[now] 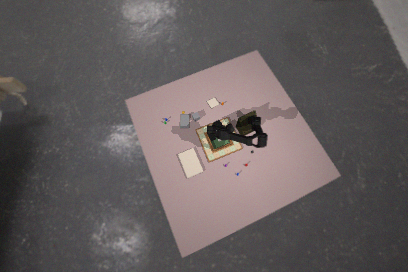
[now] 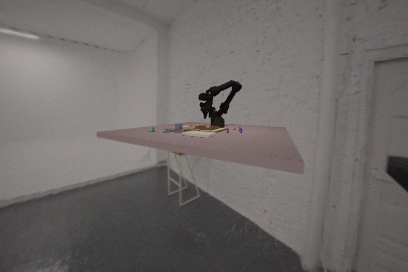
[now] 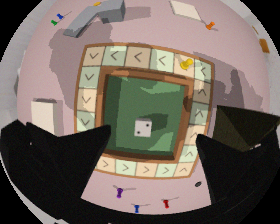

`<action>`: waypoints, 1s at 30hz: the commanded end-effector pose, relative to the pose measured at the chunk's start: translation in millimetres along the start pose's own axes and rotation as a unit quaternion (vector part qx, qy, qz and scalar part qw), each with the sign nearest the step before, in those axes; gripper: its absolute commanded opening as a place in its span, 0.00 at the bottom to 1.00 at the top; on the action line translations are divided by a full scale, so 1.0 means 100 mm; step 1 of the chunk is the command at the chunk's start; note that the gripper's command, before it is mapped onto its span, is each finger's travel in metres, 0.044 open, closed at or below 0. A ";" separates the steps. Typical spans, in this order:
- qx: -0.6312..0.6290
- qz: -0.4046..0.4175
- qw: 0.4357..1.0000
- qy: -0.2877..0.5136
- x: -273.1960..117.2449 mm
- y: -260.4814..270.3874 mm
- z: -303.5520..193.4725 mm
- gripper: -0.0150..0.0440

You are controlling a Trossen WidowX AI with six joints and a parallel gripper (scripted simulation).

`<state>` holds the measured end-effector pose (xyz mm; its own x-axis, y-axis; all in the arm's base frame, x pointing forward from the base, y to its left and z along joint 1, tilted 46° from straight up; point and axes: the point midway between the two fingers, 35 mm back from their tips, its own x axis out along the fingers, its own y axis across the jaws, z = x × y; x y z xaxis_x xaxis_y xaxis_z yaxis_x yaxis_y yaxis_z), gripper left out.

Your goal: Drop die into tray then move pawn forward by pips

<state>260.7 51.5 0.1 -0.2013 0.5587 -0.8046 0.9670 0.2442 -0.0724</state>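
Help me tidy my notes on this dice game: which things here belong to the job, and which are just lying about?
Job:
die, lying in the green tray
board with arrow squares
yellow pawn on a square next to a corner
gripper, fingers open and empty

Lying about:
grey blocks
cream cards
small coloured pins

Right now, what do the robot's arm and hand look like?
The arm is matte black all over, built of chunky jointed segments on a dark, boxy base. The hand is black too, ending in two broad, wedge-shaped fingers. No cables or markings are visible.
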 end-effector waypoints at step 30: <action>-0.784 0.074 0.616 0.020 0.39 -0.44 0.94 0.59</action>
<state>250.2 10.4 -50.1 -0.1673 0.6533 -0.7383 0.2669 0.7510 0.6040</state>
